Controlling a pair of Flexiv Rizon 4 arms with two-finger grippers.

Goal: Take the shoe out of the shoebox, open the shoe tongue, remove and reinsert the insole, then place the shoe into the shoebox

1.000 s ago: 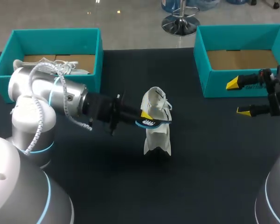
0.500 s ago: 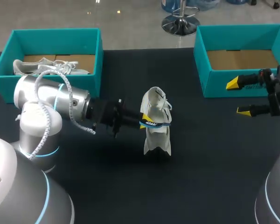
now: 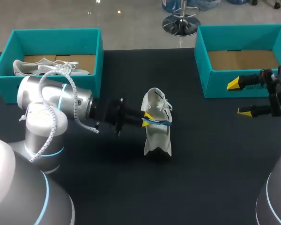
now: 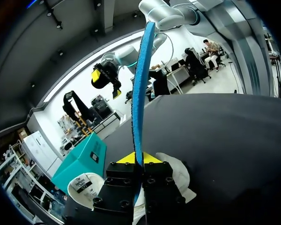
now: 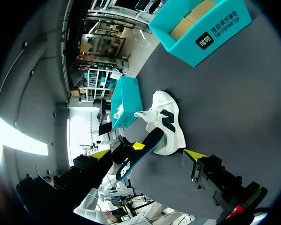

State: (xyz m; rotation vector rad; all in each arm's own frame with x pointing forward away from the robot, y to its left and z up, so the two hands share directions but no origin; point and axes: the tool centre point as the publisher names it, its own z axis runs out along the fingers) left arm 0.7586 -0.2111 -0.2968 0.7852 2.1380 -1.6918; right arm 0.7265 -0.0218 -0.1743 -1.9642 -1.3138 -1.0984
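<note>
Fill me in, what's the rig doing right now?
The left gripper is shut on the blue insole. One end of the insole is at the opening of the white shoe, which sits on the table between the left box and the right box. The insole is going in. The right gripper hangs open near the right box, holding nothing. A second shoe lies in the left box.

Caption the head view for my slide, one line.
Left gripper holds the blue insole at the white shoe; right gripper hovers open by the right box.
</note>
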